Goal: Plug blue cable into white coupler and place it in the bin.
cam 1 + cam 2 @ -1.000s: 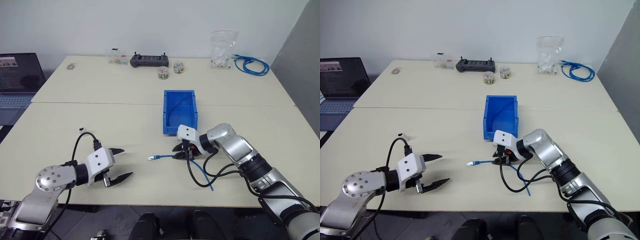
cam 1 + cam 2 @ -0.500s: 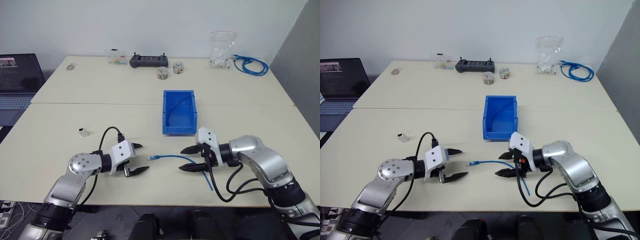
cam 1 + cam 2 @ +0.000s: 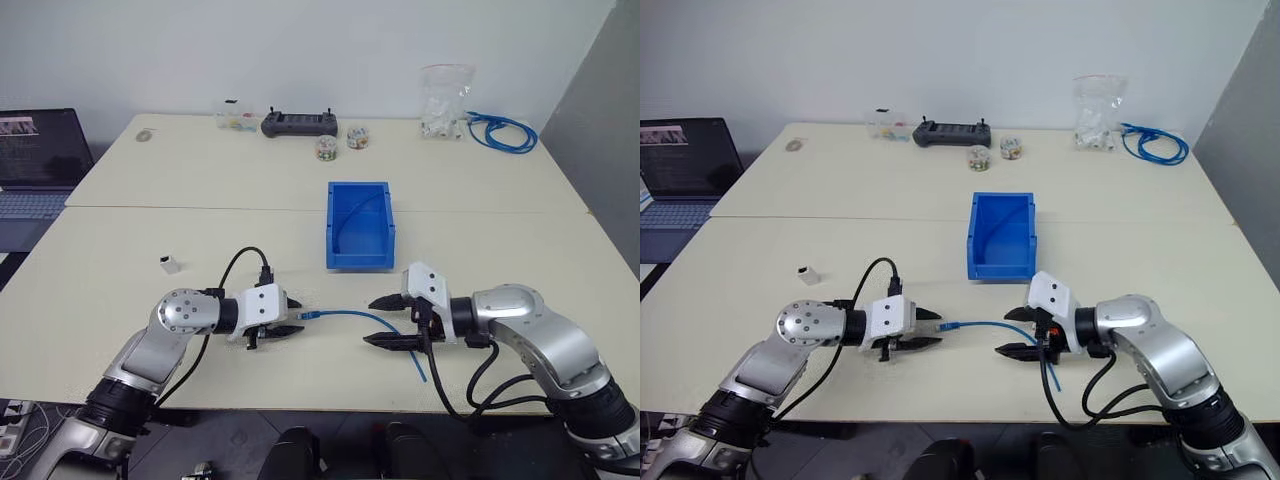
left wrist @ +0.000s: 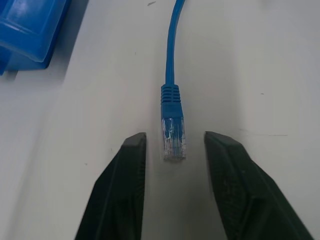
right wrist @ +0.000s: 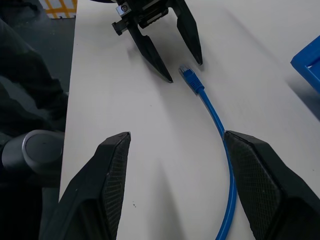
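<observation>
From the head, we saw the blue cable (image 3: 352, 316) on the table (image 3: 200, 230) before the bin (image 3: 359, 224). Our left wrist showed our left gripper (image 4: 174, 142) narrowly flanking the plug. Our right gripper (image 5: 176, 145) gaped wide, empty.

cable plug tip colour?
Clear, on the blue cable; plug shows best in left wrist view.

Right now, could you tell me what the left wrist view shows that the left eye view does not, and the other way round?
The left wrist view alone shows the clear plug of the blue cable lying between the left gripper's open fingers, untouched. The left eye view alone shows the white coupler apart on the table, the whole bin and the open right gripper around the cable's middle without gripping it. Both show the cable, the left gripper and part of the bin.
</observation>
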### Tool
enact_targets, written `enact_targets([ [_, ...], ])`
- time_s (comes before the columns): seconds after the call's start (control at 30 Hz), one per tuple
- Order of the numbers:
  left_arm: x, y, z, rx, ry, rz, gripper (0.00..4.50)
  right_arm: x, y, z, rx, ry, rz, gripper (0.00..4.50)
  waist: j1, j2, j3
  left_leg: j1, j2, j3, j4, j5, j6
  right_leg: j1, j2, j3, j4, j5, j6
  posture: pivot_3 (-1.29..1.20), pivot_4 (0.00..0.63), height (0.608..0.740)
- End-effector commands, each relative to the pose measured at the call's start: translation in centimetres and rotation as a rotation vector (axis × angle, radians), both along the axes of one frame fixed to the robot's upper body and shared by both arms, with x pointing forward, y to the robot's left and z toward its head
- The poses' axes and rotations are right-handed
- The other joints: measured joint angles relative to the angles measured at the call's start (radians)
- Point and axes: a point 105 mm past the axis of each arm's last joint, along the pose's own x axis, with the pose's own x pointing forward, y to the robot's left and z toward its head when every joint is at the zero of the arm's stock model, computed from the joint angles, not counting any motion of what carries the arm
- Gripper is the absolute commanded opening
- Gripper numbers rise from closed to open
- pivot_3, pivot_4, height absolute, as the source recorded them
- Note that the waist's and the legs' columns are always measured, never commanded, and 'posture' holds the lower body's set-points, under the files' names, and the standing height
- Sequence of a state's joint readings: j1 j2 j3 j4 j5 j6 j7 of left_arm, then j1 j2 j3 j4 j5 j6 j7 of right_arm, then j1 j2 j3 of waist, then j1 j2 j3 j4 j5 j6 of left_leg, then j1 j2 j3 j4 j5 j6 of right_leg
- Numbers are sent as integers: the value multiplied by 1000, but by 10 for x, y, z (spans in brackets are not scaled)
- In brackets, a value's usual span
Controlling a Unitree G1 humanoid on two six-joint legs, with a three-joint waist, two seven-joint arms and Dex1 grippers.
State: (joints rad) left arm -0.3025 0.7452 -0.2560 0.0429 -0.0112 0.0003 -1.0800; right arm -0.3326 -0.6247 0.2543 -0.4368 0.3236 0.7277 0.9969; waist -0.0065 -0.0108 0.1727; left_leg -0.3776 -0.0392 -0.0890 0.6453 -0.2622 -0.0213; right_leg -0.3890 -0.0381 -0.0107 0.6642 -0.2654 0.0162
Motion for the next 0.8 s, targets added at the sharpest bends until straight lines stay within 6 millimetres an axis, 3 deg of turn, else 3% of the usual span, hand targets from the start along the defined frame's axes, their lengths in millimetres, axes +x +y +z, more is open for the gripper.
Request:
enact_targets([
  [0.03,-4,15,-27,122,69,35,972,-4,3,12,18,-85,21,3134,0,0,0,0,0,0,0,0,0,0,0,0,0,0,0,0,150,740],
  [0.13,-7,13,-30,131,89,17,301,-6,3,14,28,-104,28,3134,0,1,-2,0,0,0,0,0,0,0,0,0,0,0,0,0,150,740],
  [0.27,-11,8,-24,104,126,3,240,-16,3,16,58,-69,51,3134,-1,2,-3,0,0,0,0,0,0,0,0,0,0,0,0,0,150,740],
  [0.6,-8,-48,63,-271,311,-19,240,-47,-10,25,157,116,27,3134,0,-4,1,-4,0,-3,1,0,0,-1,1,-3,-1,0,1,0,150,740],
  [0.8,-16,-60,95,-431,457,-17,240,-51,-13,30,225,177,-25,3134,-13,-5,2,-3,0,-4,1,0,0,-1,1,-3,0,-1,1,0,150,740],
])
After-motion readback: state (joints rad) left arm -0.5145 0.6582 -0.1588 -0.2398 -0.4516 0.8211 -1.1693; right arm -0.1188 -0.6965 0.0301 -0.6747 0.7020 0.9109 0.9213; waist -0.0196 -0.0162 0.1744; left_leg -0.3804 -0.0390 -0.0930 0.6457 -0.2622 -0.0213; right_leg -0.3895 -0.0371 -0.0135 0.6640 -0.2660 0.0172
